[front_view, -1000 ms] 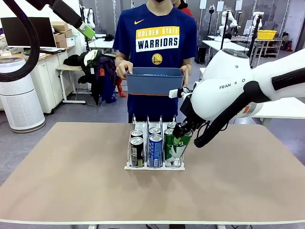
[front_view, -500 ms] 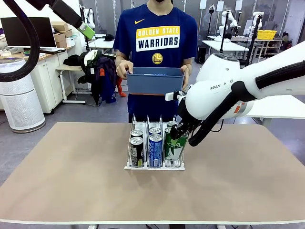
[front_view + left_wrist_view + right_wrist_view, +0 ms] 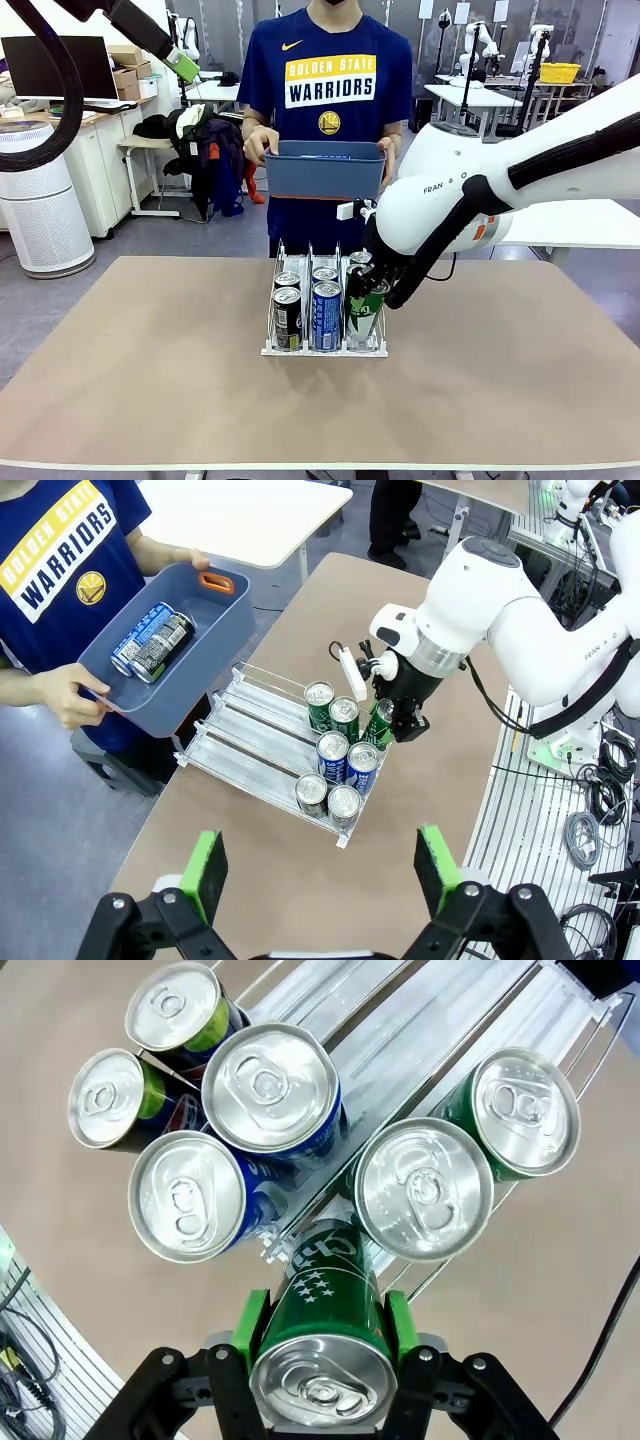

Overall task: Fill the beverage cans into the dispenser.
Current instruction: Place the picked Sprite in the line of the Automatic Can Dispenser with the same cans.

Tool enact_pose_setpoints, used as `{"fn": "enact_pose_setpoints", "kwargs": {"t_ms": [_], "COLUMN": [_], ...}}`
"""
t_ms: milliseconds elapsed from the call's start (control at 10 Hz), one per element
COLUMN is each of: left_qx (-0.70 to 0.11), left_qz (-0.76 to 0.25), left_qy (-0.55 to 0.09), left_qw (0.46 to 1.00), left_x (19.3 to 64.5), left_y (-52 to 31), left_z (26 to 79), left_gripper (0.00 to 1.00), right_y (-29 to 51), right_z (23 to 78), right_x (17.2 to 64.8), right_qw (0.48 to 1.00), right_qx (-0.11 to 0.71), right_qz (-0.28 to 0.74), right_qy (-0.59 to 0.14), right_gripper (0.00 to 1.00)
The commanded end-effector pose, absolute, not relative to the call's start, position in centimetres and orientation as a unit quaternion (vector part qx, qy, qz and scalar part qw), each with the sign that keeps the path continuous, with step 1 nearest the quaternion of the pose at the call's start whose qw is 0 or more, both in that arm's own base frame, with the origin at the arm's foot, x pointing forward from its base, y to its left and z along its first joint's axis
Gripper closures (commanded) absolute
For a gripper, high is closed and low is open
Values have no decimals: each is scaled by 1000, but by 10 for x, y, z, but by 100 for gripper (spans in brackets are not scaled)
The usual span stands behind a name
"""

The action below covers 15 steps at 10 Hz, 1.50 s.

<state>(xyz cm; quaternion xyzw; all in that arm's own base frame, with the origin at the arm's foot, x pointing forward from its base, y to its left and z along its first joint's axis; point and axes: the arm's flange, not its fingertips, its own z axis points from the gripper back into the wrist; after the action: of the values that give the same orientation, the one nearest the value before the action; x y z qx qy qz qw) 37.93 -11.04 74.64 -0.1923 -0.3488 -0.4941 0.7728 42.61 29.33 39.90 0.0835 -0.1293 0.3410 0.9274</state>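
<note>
The white wire dispenser (image 3: pixel 272 348) (image 3: pixel 228 748) stands mid-table. Two dark cans (image 3: pixel 287 316) fill its left lane, two blue cans (image 3: pixel 326 314) (image 3: pixel 268 1080) the middle lane, and two green cans (image 3: pixel 425 1188) (image 3: pixel 320 694) the right lane. My right gripper (image 3: pixel 367 296) (image 3: pixel 325 1332) is shut on another green can (image 3: pixel 363 312) (image 3: pixel 322 1305), held tilted at the front of the right lane, against the nearest green can. High above the table, my left gripper (image 3: pixel 320 870) is open, with nothing between its fingers (image 3: pixel 205 872).
At the far edge a person holds a blue-grey bin (image 3: pixel 325 168) (image 3: pixel 120 685) in both hands, with two more cans (image 3: pixel 152 644) lying in it. Bare tabletop (image 3: pixel 140 370) lies on both sides of the rack. A second table (image 3: pixel 590 225) stands at the right.
My right gripper has lowered the green can a little at the front of the right lane. The left arm and the person are still.
</note>
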Motion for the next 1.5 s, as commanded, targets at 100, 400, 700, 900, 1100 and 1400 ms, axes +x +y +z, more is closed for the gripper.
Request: {"fn": "enact_pose_setpoints", "kwargs": {"t_ms": [100,400,700,900,1100,1400], "left_qx": [-191,-191,-191,-191,-191,-191], "left_qz": [-493,-493,-493,-493,-493,-493], "left_qy": [-345,-345,-345,-345,-345,-345], "left_qw": [776,776,776,776,776,776], "left_x": [378,378,378,378,378,378], "left_y": [-109,-109,-109,-109,-109,-109], "left_z": [746,746,746,746,746,746], "left_gripper": [0,0,0,0,0,0], "right_y": [305,299,299,299,299,295], "right_z": [394,388,388,388,391,415], "right_x": [443,437,437,437,437,423], "right_qw": [933,929,929,929,922,916], "right_qx": [57,69,69,69,76,80], "right_qz": [344,351,351,351,371,376], "right_qy": [-92,-92,-92,-92,-84,-112], "right_gripper": [42,42,42,42,23,19]}}
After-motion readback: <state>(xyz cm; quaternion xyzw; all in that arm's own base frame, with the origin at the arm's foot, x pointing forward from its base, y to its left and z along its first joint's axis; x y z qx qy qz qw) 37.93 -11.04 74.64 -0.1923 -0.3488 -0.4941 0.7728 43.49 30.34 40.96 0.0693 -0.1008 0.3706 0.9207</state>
